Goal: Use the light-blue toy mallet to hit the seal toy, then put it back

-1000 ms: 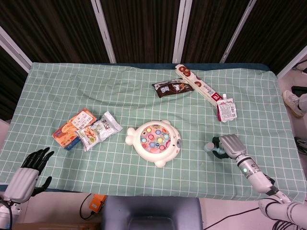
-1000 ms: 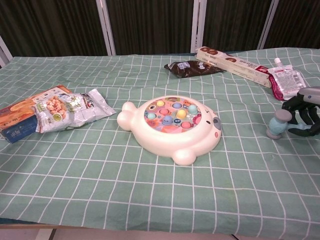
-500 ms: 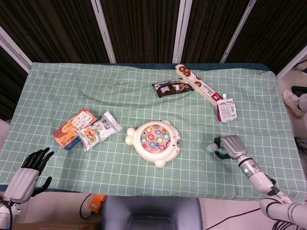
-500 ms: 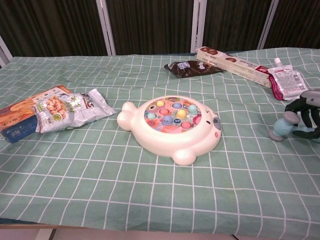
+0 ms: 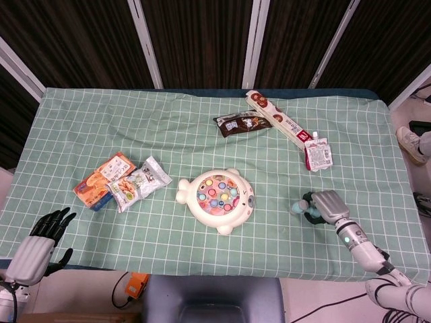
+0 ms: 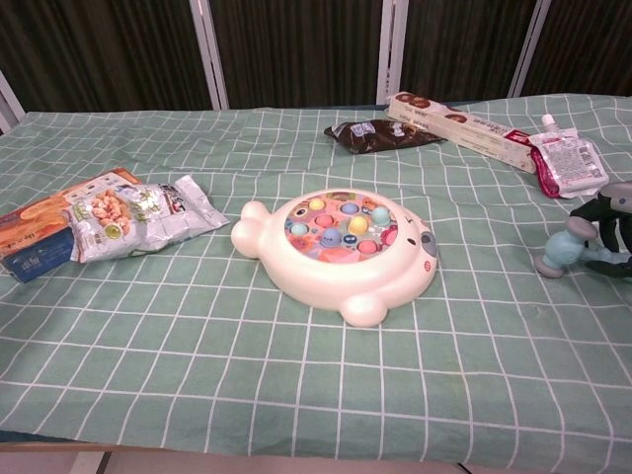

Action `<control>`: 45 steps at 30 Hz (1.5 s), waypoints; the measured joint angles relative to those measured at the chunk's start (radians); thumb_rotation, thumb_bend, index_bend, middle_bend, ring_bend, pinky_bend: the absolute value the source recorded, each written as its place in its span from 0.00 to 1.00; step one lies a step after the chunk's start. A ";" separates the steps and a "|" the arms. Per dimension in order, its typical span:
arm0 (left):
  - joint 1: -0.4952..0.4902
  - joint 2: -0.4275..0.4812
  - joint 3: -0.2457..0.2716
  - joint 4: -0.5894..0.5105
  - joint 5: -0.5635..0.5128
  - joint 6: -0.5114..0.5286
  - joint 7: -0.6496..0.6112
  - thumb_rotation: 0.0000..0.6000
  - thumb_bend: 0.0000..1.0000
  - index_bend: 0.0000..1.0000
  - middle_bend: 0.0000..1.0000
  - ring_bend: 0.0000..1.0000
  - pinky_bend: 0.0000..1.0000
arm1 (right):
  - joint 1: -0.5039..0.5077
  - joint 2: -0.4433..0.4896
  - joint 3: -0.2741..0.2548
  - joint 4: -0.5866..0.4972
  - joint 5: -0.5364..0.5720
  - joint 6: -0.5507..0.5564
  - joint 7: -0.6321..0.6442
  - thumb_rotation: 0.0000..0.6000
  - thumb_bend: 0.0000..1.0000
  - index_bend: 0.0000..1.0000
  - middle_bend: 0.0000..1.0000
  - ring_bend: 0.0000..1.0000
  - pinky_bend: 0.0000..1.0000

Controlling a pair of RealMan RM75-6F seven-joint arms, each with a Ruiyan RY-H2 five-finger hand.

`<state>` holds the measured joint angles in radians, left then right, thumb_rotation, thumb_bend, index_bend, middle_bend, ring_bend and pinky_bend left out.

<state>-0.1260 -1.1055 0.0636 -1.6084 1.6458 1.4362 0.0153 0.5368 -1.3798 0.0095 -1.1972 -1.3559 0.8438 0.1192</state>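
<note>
Hiding mallet [image 6: 565,251] handle: right hand [image 5: 328,205] fingers.

1. Both my cameras see an evenly lit, bright table [image 5: 81,121]; the light seems to fall from overhead, soft and diffuse.
2. Shadows are faint and short: a thin dark rim hugs the seal toy [image 6: 336,252] along its near side in my chest view.
3. Behind the table's far edge the backdrop is very dark, with faint vertical streaks between the pale strips.
4. The snack packets [image 6: 138,217] near the table's left edge show mild sheen, no harsh glare.
5. My head view is sharp across the cloth; small print stays unreadable.
6. In my chest view the table's far edge bows slightly, and my right hand [image 6: 614,229] is cut off at the frame's edge.
</note>
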 measured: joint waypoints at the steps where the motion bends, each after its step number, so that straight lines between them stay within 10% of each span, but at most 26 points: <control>1: 0.000 0.000 0.000 0.000 0.001 0.000 0.000 1.00 0.40 0.00 0.00 0.00 0.11 | 0.000 0.002 0.000 -0.002 0.002 -0.004 -0.002 1.00 0.53 0.55 0.50 0.52 0.60; 30: 0.005 0.002 0.007 0.001 0.022 0.018 -0.007 1.00 0.40 0.00 0.00 0.00 0.11 | -0.085 0.107 -0.007 -0.096 -0.034 0.126 0.033 1.00 0.42 0.43 0.42 0.46 0.55; 38: 0.010 0.003 0.004 0.003 0.025 0.036 -0.012 1.00 0.40 0.00 0.00 0.00 0.11 | -0.165 0.206 -0.020 -0.224 -0.053 0.254 0.031 1.00 0.35 0.01 0.03 0.01 0.11; 45: 0.022 0.003 0.001 0.013 0.037 0.069 -0.028 1.00 0.40 0.00 0.00 0.00 0.11 | -0.369 0.242 -0.052 -0.360 -0.065 0.598 -0.142 1.00 0.32 0.00 0.00 0.00 0.06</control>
<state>-0.1043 -1.1024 0.0648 -1.5951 1.6827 1.5056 -0.0126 0.1679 -1.1382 -0.0424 -1.5568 -1.4207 1.4414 -0.0232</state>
